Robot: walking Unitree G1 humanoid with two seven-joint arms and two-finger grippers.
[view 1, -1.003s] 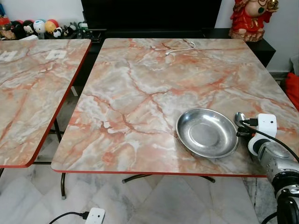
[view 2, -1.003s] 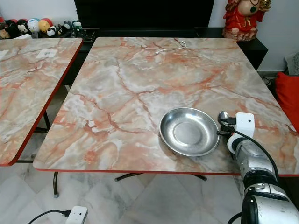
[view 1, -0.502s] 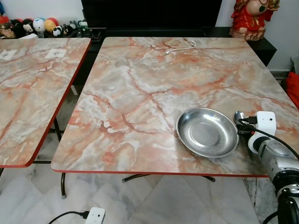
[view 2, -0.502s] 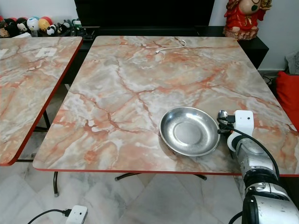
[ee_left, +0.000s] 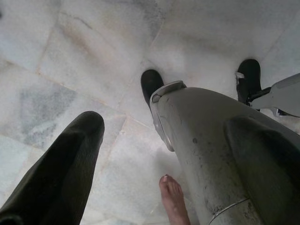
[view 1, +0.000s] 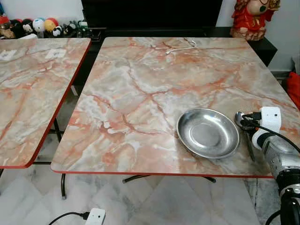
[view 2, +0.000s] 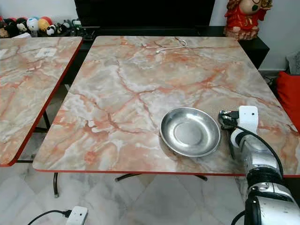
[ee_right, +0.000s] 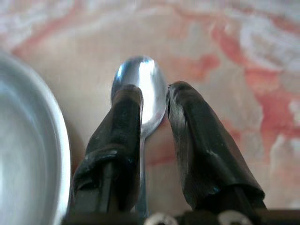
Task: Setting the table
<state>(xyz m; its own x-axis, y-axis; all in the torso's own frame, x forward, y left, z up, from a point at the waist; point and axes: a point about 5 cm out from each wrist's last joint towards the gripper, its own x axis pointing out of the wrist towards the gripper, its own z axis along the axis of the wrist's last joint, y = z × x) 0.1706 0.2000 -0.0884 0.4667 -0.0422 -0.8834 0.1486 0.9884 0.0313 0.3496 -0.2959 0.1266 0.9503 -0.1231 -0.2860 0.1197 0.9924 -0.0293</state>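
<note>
Silver ribbed right arm (view 1: 281, 161) with white wrist camera box (view 1: 270, 118), looping black cable (view 2: 262, 144), black rubbery fingers (ee_right: 206, 150).

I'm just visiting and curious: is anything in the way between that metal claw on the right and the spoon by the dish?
Nothing visible is. The right gripper is already at the spoon, its jaws slightly apart on either side of the bowl end. The spoon lies on the marble table, just right of the steel dish.

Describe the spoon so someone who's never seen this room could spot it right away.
Look at the larger orange-veined marble table, near its front right corner, where a round shiny steel dish sits. Just right of the dish lies the silver metal spoon, bowl pointing away, between the right gripper's black fingers. It is the only slender utensil there.
</note>
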